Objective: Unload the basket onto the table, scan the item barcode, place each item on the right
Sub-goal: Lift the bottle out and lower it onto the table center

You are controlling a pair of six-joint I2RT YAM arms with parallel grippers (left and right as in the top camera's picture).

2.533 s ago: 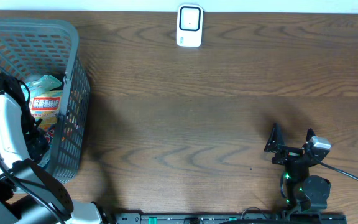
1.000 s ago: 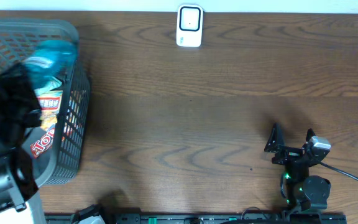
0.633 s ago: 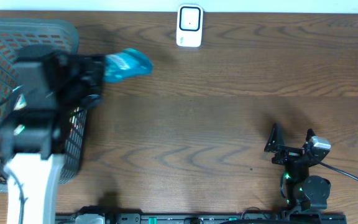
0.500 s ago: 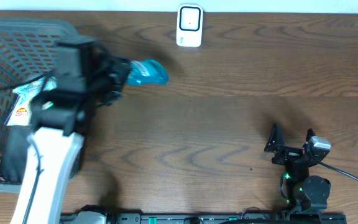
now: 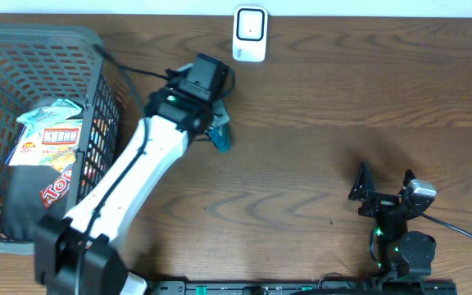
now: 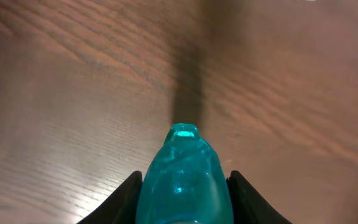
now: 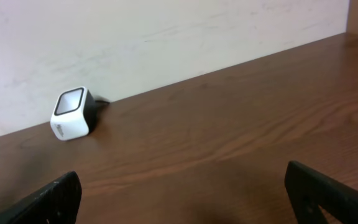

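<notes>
A teal translucent bottle-shaped item fills the gap between my left gripper's black fingers, which are shut on its sides. From above, the left gripper hangs over the table just below and left of the white barcode scanner, with the teal item poking out beneath it. No barcode shows on the item. My right gripper rests at the front right, jaws wide open with nothing between them, and its wrist view looks across at the scanner.
A grey mesh basket stands at the left edge, holding snack packets. The left arm stretches diagonally from the front left across the basket's right side. A pale wall backs the table.
The left arm lifted the teal item out of the basket and swung it right, stopping near the scanner. The right arm has not moved.
</notes>
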